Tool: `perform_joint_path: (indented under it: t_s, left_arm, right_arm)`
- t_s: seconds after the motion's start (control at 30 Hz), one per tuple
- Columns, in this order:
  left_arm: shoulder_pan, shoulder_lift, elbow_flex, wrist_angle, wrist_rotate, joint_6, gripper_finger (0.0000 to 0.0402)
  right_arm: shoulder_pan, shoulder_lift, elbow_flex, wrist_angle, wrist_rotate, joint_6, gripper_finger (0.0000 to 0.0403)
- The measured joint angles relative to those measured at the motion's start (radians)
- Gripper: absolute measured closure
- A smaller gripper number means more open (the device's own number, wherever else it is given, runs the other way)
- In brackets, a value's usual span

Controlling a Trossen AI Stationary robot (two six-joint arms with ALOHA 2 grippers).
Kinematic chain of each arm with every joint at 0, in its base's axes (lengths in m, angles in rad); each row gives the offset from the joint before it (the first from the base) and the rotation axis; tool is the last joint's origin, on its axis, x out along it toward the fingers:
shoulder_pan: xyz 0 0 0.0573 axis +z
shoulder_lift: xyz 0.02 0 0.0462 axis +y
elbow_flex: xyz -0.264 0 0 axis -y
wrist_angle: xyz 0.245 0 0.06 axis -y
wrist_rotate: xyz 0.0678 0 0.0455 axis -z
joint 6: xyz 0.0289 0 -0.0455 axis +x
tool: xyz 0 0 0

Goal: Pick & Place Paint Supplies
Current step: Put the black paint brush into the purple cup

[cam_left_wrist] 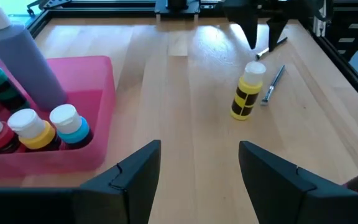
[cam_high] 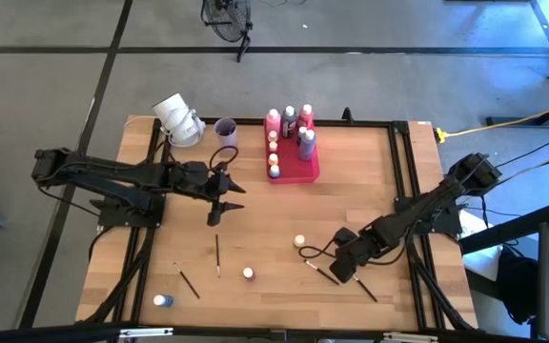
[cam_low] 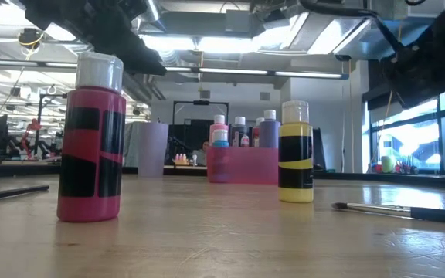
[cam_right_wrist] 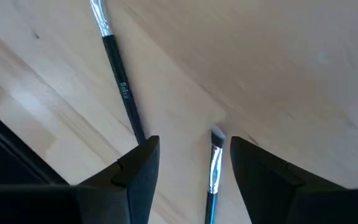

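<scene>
My left gripper (cam_high: 227,197) (cam_left_wrist: 197,169) hovers open above the table just near of the pink-red tray (cam_high: 303,170), touching nothing. My right gripper (cam_high: 335,272) (cam_right_wrist: 194,167) is open low over the near right of the table. Its fingers stand on either side of a dark paintbrush's pale tip (cam_right_wrist: 216,152) without touching it. This brush (cam_high: 321,272) lies flat, and a second brush (cam_right_wrist: 118,74) lies beside it. A yellow bottle (cam_high: 300,241) (cam_left_wrist: 246,93) (cam_low: 295,153), a red bottle (cam_high: 249,273) (cam_low: 91,143) and a blue bottle (cam_high: 163,300) stand on the wood.
The tray (cam_left_wrist: 95,112) (cam_low: 242,164) holds several upright bottles. A lilac cup (cam_high: 225,128) (cam_low: 151,149) and a white object (cam_high: 177,119) stand at the far left. More brushes (cam_high: 218,255) (cam_high: 189,283) (cam_high: 365,289) lie along the near side. A black frame borders the table.
</scene>
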Motion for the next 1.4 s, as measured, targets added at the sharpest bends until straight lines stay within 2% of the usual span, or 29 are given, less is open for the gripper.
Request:
perform_joint_path:
  t_s: [0.5, 0.87, 1.4]
  left_arm:
    - [0.0, 0.0, 0.0, -0.024, -0.002, 0.0, 0.019]
    - [0.0, 0.0, 0.0, -0.023, -0.005, -0.009, 0.019]
    - [0.0, 0.0, 0.0, -0.027, -0.005, -0.008, 0.019]
  right_arm:
    - [0.018, 0.118, 0.0, 0.014, -0.013, 0.002, 0.0202]
    - [0.018, 0.126, 0.001, -0.014, -0.014, 0.116, 0.0202]
    - [0.02, 0.127, 0.0, -0.115, -0.06, 0.123, 0.0202]
